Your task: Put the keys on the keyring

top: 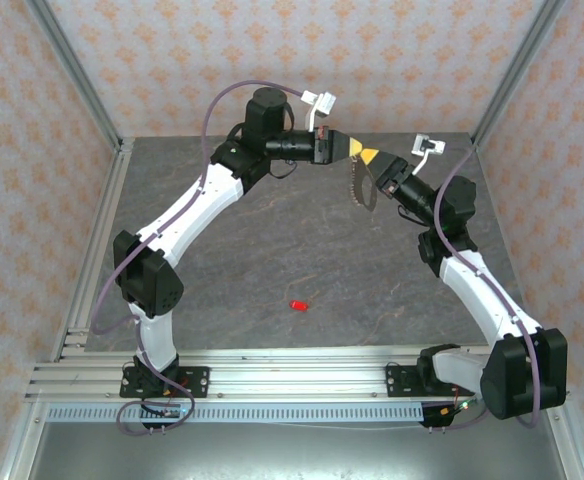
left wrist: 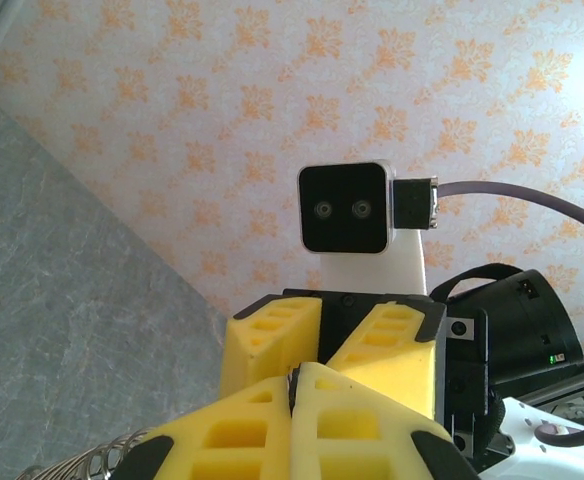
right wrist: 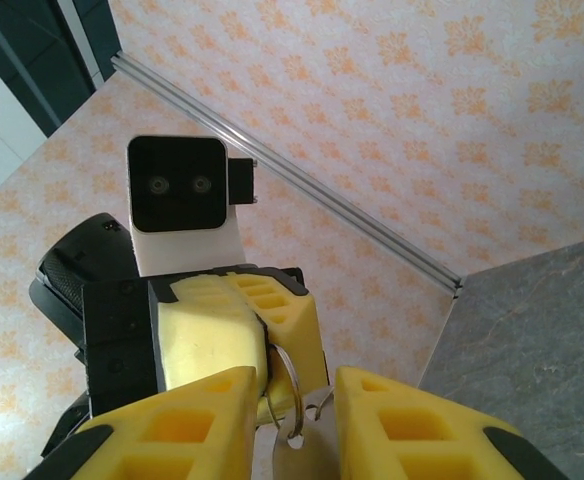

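The left pincer (top: pixel 354 148) reaches over the far middle of the counter (top: pixel 272 235), squeezed tight on the top of the keyring (top: pixel 358 190), which hangs below it in the air, beaded edge to the left. The right pincer (top: pixel 372 159) meets it nose to nose. Its 2 fingers (right wrist: pixel 182 430) stand narrowly apart around the ring and its small metal tab; I cannot tell if they pinch it. The red key (top: pixel 298 305) lies alone on the counter, well apart, nearer the arm bases.
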Tool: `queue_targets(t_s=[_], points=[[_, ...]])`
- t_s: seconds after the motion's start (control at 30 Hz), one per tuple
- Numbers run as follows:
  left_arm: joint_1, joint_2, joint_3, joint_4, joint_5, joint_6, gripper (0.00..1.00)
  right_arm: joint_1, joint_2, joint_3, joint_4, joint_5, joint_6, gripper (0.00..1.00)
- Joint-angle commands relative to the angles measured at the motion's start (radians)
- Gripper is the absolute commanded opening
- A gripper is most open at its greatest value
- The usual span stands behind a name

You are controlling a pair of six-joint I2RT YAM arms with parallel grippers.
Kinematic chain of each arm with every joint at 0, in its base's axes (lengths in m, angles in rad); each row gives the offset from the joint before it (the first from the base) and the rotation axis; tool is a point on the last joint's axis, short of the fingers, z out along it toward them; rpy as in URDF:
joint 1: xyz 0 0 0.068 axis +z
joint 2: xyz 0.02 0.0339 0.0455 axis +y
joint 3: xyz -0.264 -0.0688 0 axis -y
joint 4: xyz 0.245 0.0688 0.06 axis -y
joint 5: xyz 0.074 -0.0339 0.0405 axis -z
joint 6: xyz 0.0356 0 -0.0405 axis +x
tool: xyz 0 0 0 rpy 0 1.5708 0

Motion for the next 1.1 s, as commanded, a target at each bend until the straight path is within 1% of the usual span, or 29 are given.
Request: queue_targets(t_s=[0.0,0.07,0.27,0.37,0.47,0.63,0.7,0.73,0.8,0.83,0.87,0.9,0.97,1.07], points=[[-0.001,-0.027,0.039,0.006,0.028,0.019,0.0,0.006,-0.01,-0.008,0.02,0.013,-0.023,0.26],[-0.002,-0.027,0.036,0.007,0.028,0.019,0.0,0.005,-0.008,-0.008,0.024,0.011,-0.022,0.24],[-0.004,-0.027,0.033,0.01,0.034,0.019,0.0,0.006,-0.005,-0.001,0.03,0.005,-0.018,0.12],[-0.005,-0.024,0.034,0.011,0.037,0.019,0.0,0.005,0.0,0.003,0.046,0.004,-0.007,0.08],[-0.006,-0.025,0.033,0.01,0.038,0.02,0.0,0.006,0.008,0.007,0.074,-0.004,0.013,0.0],[-0.01,-0.024,0.029,0.012,0.019,0.012,0.0,0.007,0.011,0.005,0.112,-0.001,0.041,0.0],[-0.01,-0.027,0.014,0.033,0.0,-0.011,0.01,0.008,0.01,-0.003,0.134,0.006,0.059,0.0],[-0.01,-0.031,0.003,0.054,-0.01,-0.028,0.08,0.006,0.01,-0.007,0.144,0.01,0.067,0.0],[-0.009,-0.052,-0.039,0.112,-0.057,-0.074,0.31,0.008,0.01,-0.021,0.168,0.025,0.089,0.0],[-0.01,-0.064,-0.063,0.143,-0.081,-0.095,0.41,0.008,0.01,-0.027,0.179,0.033,0.097,0.0],[-0.01,-0.081,-0.095,0.178,-0.118,-0.119,0.49,0.009,0.01,-0.035,0.19,0.041,0.106,0.0],[-0.009,-0.1,-0.127,0.217,-0.154,-0.144,0.54,0.009,0.01,-0.043,0.204,0.046,0.114,0.0],[-0.009,-0.138,-0.194,0.287,-0.228,-0.194,0.61,0.011,0.033,-0.054,0.223,0.062,0.125,0.0],[-0.01,-0.189,-0.31,0.4,-0.337,-0.269,0.63,0.016,0.039,-0.063,0.24,0.077,0.135,0.0]])
